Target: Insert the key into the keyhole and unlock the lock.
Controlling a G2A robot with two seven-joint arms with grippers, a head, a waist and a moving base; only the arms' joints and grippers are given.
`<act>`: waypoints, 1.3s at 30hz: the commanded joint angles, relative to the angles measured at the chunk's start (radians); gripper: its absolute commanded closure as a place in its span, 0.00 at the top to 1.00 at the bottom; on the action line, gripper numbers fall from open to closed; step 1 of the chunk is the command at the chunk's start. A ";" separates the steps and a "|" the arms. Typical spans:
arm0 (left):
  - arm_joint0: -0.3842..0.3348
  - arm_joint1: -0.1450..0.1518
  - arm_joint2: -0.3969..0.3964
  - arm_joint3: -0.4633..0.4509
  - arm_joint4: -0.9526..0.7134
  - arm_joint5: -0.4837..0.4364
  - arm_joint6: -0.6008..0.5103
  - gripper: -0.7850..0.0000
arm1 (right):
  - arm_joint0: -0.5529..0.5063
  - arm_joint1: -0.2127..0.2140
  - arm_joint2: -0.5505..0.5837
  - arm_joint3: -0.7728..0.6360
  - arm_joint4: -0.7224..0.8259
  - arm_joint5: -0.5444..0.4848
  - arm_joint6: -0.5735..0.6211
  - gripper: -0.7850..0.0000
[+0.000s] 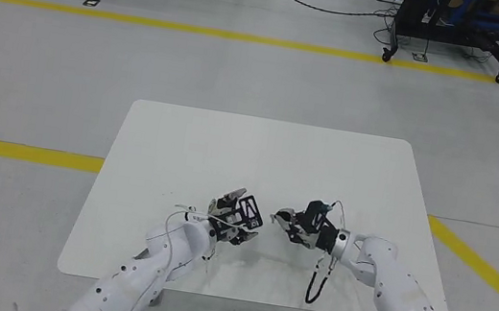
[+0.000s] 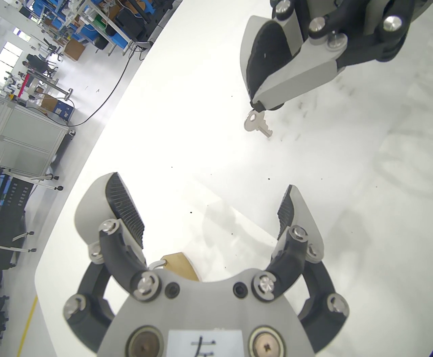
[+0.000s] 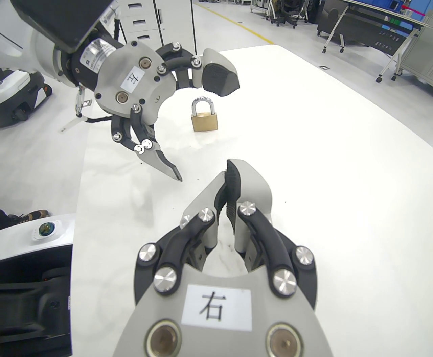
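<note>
Right claw [image 3: 227, 177] pinches key [image 2: 257, 124]; left claw [image 2: 201, 185] open near lock [image 3: 204, 121]

1. Top camera: high above both arms, looking down on the whole counter [image 1: 232, 143].
2. Left wrist camera: close behind its jaws, facing the right jaws.
3. Right wrist camera: mirrored; both share the counter between the jaws.

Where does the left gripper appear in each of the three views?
Top view: left gripper near the table's middle.
Left wrist view: left gripper, jaws open, nearest the camera.
Right wrist view: left gripper, open jaws either side of the padlock.
Shared landmark: the white table.
</note>
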 commanded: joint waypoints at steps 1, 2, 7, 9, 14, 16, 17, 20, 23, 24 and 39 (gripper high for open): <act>-0.003 -0.001 0.002 0.002 0.004 0.003 0.000 1.00 | 0.002 0.000 0.003 0.008 0.014 0.004 -0.002 0.00; -0.005 -0.002 0.003 0.003 0.005 0.004 -0.001 1.00 | 0.003 0.000 0.005 0.012 0.024 0.005 -0.005 0.00; -0.016 -0.005 -0.002 0.004 0.011 0.024 -0.002 1.00 | 0.004 0.002 0.024 0.026 0.068 0.007 -0.021 0.00; -0.019 -0.005 -0.019 -0.011 0.019 0.063 0.003 1.00 | -0.001 0.003 0.036 0.024 0.087 0.006 -0.034 0.00; 0.007 0.000 -0.161 -0.108 -0.086 0.234 0.001 1.00 | -0.031 0.014 0.081 -0.011 0.124 -0.019 -0.071 0.00; 0.032 0.006 -0.244 -0.153 -0.143 0.290 0.007 1.00 | -0.047 0.018 0.099 -0.029 0.150 -0.039 -0.090 0.00; 0.048 0.009 -0.286 -0.175 -0.173 0.311 0.008 1.00 | -0.056 0.020 0.107 -0.037 0.170 -0.054 -0.103 0.00; 0.078 0.015 -0.354 -0.208 -0.234 0.328 0.005 1.00 | -0.074 0.021 0.118 -0.048 0.251 -0.131 -0.146 0.00; 0.078 0.015 -0.354 -0.208 -0.234 0.328 0.005 1.00 | -0.075 0.022 0.109 -0.059 0.273 -0.157 -0.138 0.00; 0.078 0.015 -0.354 -0.208 -0.234 0.328 0.005 1.00 | -0.075 0.022 0.109 -0.059 0.273 -0.157 -0.138 0.00; 0.078 0.015 -0.354 -0.208 -0.234 0.328 0.005 1.00 | -0.086 0.014 0.020 -0.071 0.502 -0.157 -0.085 0.00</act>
